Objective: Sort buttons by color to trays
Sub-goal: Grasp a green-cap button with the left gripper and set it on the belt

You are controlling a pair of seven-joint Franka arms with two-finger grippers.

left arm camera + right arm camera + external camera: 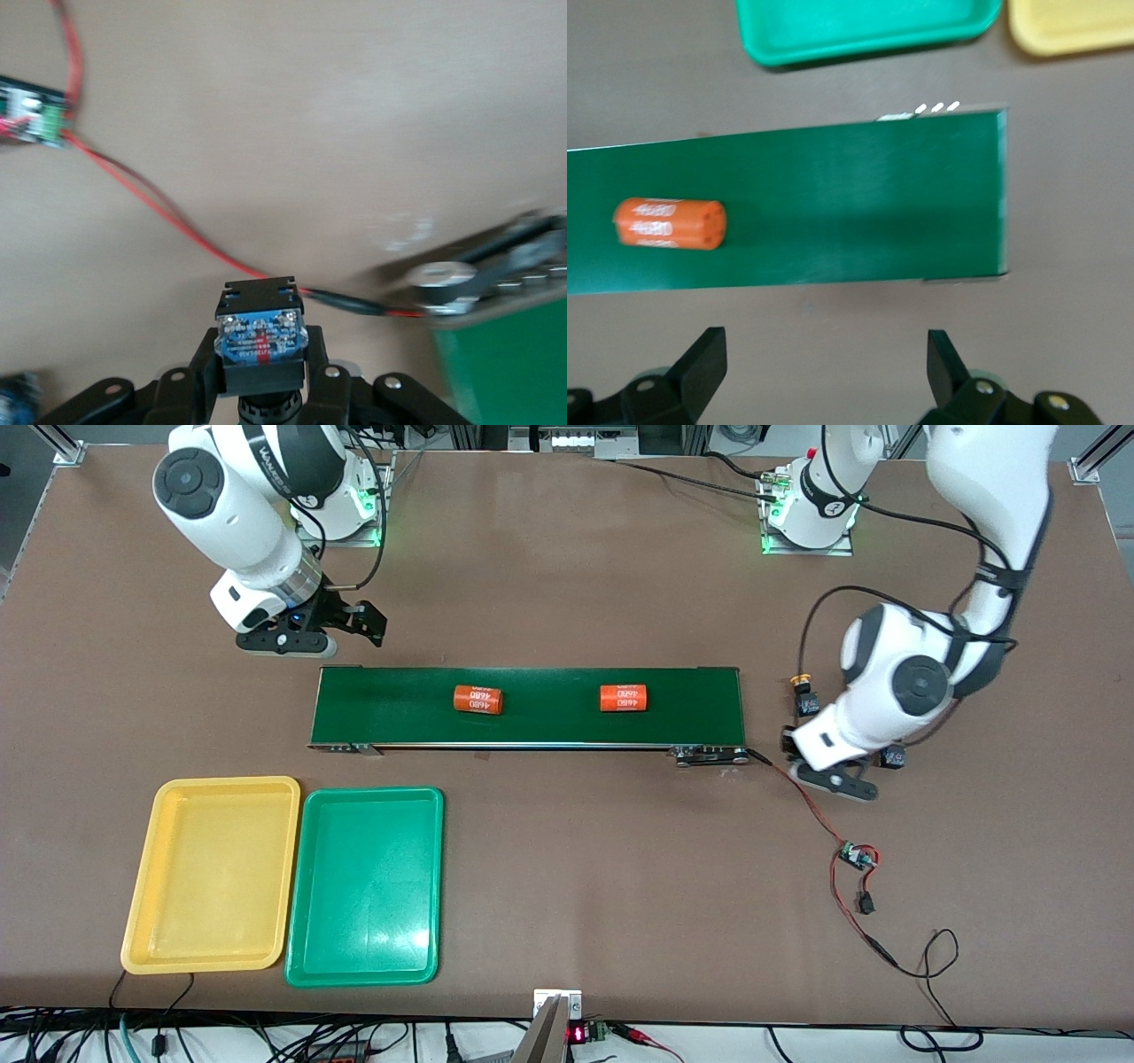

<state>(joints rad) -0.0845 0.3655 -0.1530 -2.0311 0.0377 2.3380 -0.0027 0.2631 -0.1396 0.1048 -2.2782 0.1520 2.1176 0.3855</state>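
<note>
Two orange cylinders (478, 700) lie on the conveyor belt (532, 731). By its end, the bent left gripper (262, 390) clamps a button (260, 336). The right gripper (824, 367) waits agape above the belt's other end.

In the left wrist view the cap colour of the button (260, 341) is hidden at the lower edge, while in the front view the left gripper (828, 775) is largely covered by its own wrist.
</note>
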